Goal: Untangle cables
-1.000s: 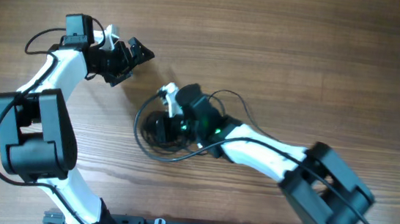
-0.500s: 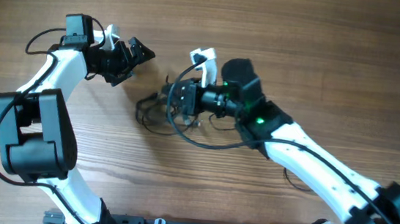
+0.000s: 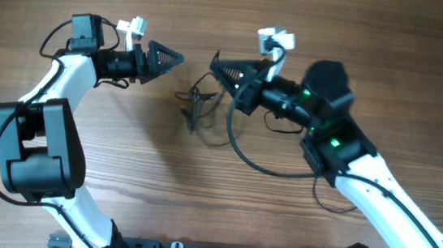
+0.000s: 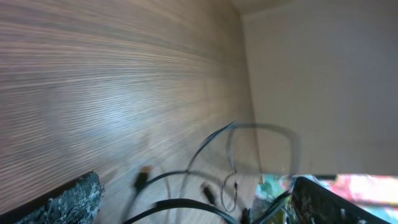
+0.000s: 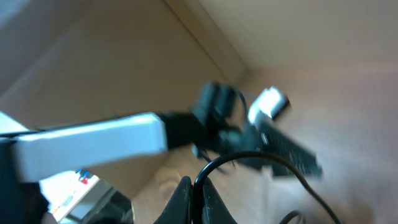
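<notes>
**While my right gripper (image 3: pixel 219 63) pinches one of the cables (image 3: pixel 194 105), my left gripper (image 3: pixel 174 57) stands wide**

As the overhead view shows, my two grippers point at each other across a short gap above the wooden desk (image 3: pixel 376 41). The thin black cables sit as a small knot just below that gap, nearer my right gripper's tip. One strand rises from the knot toward that tip. My right arm's own wire sweeps down in a wide loop and runs back under the arm. My right gripper's fingers are pressed together into a single point. My left gripper touches nothing.

Where my left wrist camera looks along the desk, its two fingers sit far apart at the bottom corners with nothing between them. The cables lie ahead of the opening. A blurred loop stands up off the wood, thinner strands curve beneath it, and two small plugs (image 4: pixel 144 180) dangle in the air near the lower edge.

Though my right wrist view is smeared, my two fingers are closed tight together at the bottom of the frame. A black cable comes out from between their tips, arches upward and runs off to the right. Beyond it, my left arm (image 5: pixel 93 146) reaches across, white link first, with its dark gripper end toward the right.
</notes>
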